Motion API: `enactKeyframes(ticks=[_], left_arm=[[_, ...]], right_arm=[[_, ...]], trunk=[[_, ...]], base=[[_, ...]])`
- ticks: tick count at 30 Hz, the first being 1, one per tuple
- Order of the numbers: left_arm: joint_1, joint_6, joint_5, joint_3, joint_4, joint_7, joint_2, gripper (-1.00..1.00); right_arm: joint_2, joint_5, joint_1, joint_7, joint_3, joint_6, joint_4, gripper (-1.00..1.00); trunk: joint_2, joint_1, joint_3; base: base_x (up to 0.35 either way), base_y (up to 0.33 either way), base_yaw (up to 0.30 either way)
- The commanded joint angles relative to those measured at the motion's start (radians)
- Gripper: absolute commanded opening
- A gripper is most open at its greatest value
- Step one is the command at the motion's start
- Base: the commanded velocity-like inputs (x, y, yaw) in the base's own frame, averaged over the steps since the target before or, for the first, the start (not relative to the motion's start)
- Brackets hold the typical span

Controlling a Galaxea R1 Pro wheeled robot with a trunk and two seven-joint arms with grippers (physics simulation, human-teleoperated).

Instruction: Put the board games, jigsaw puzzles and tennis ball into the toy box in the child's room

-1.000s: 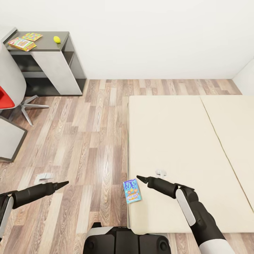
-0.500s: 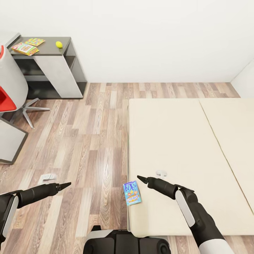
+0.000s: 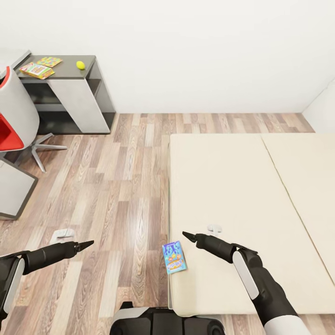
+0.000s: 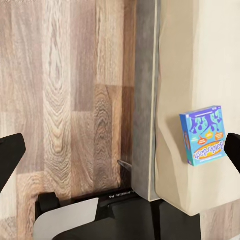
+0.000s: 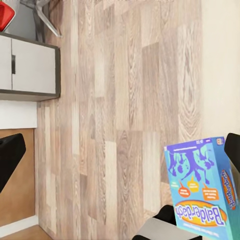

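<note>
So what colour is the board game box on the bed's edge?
Mostly blue board game box, with purple artwork and an orange logo; clearest in the right wrist view.

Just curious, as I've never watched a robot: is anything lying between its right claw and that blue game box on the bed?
No. In the head view only bare cream bed separates the right gripper from the board game.

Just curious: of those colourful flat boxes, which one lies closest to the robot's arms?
The blue box at the bed's near corner; the other two lie on the far grey table.
</note>
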Motion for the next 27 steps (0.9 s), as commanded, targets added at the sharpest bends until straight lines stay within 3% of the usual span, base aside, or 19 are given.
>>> enactKeyframes(ticks=[1, 27], left_arm=[[-0.001, 0.008, 0.001, 0.001, 0.000, -0.003, 0.000, 1.00], [-0.001, 0.007, 0.001, 0.001, 0.001, -0.003, 0.000, 1.00]], right_arm=[[-0.001, -0.006, 0.000, -0.002, 0.001, 0.006, -0.001, 1.00], [-0.001, -0.007, 0.000, -0.003, 0.002, 0.005, 0.000, 1.00]], trunk=[[-0.001, 0.001, 0.000], [-0.001, 0.001, 0.043]], base=[[0.000, 0.000, 0.000], [0.000, 0.000, 0.000]])
